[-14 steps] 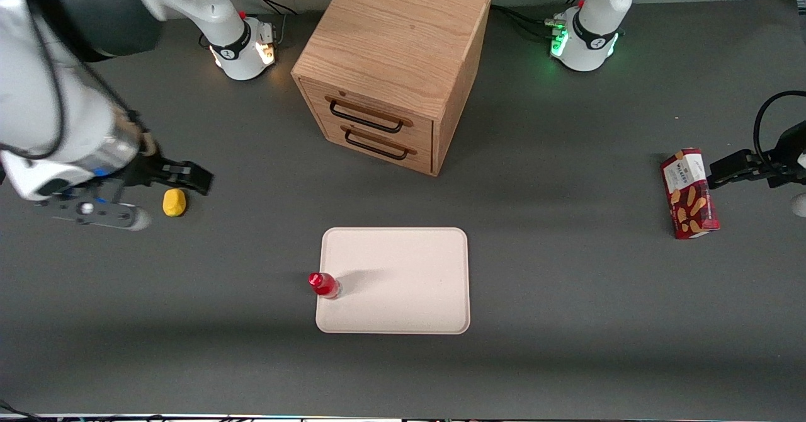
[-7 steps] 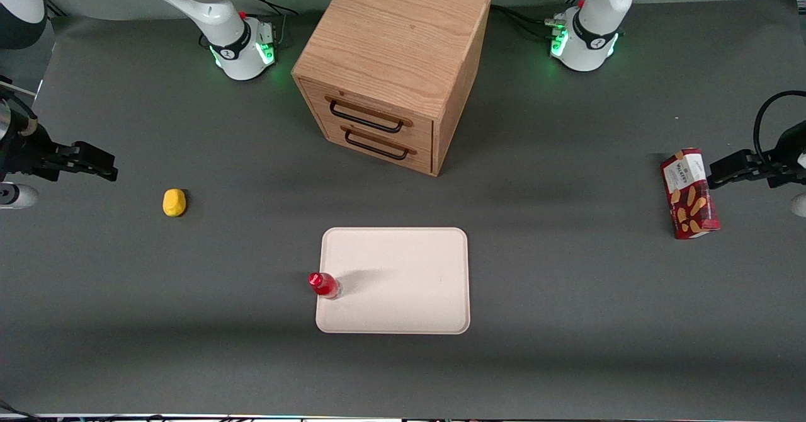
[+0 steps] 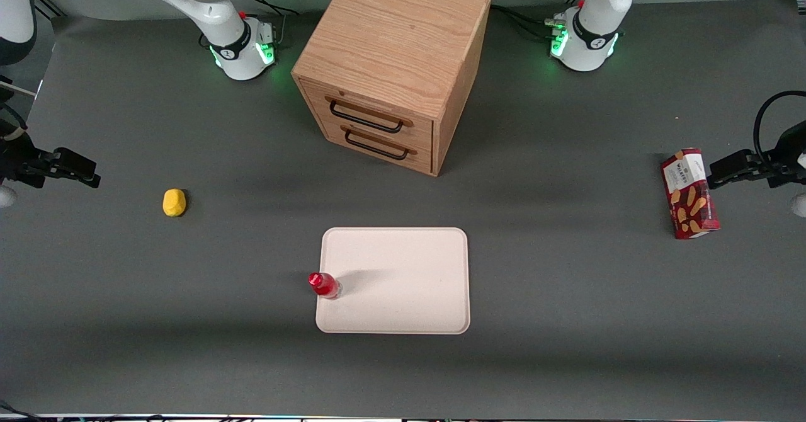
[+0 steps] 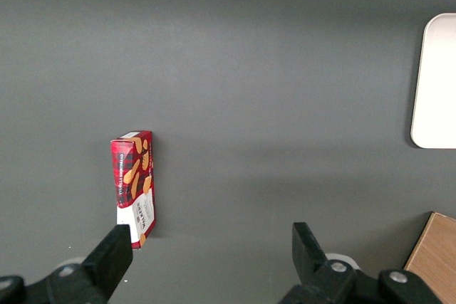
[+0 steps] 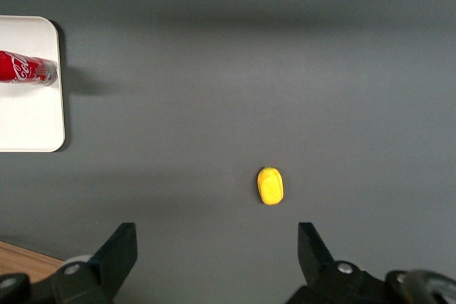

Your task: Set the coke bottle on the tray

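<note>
Bottle first: the coke bottle (image 3: 324,285) stands upright on the tray (image 3: 403,271), right at the tray's edge toward my working end of the table, its red cap up and its clear base on the pale surface. From my wrist camera the coke bottle (image 5: 27,69) shows just inside the tray (image 5: 28,119) rim, the white script on its red label readable. My gripper (image 5: 217,243) hangs over bare grey table at my end, well apart from the tray, its two fingers spread wide with nothing between them. In the front view my gripper (image 3: 75,170) sits at the frame's edge, above the table. The yellow lump (image 3: 174,202) lies on the table between my gripper and the tray, nearer to my gripper; through my wrist camera the yellow lump (image 5: 271,185) shows just ahead of my fingers. A wooden drawer cabinet (image 3: 393,63) stands farther from the front camera than the tray, and a red snack box (image 3: 689,193) lies toward the parked arm's end.
</note>
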Tool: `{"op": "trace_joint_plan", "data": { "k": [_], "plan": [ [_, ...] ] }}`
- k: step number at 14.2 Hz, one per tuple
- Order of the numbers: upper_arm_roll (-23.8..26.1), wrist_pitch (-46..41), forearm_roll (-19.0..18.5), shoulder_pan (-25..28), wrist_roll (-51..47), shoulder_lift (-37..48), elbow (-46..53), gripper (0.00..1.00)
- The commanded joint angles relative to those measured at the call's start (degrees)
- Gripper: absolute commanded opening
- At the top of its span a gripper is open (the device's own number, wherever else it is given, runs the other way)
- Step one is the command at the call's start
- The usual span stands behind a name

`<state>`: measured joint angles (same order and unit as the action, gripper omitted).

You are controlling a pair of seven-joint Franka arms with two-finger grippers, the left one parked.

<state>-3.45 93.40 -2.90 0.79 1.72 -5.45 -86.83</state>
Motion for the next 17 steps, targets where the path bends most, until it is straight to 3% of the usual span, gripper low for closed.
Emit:
{"op": "trace_joint_plan", "data": {
  "k": [1, 17],
  "plan": [
    [-1.03, 2.22, 0.96, 1.23, 1.44, 1.50, -1.59, 1.00],
    [-2.26, 2.14, 1.05, 1.67, 1.88, 1.50, -0.35, 1.00]
  ]
}}
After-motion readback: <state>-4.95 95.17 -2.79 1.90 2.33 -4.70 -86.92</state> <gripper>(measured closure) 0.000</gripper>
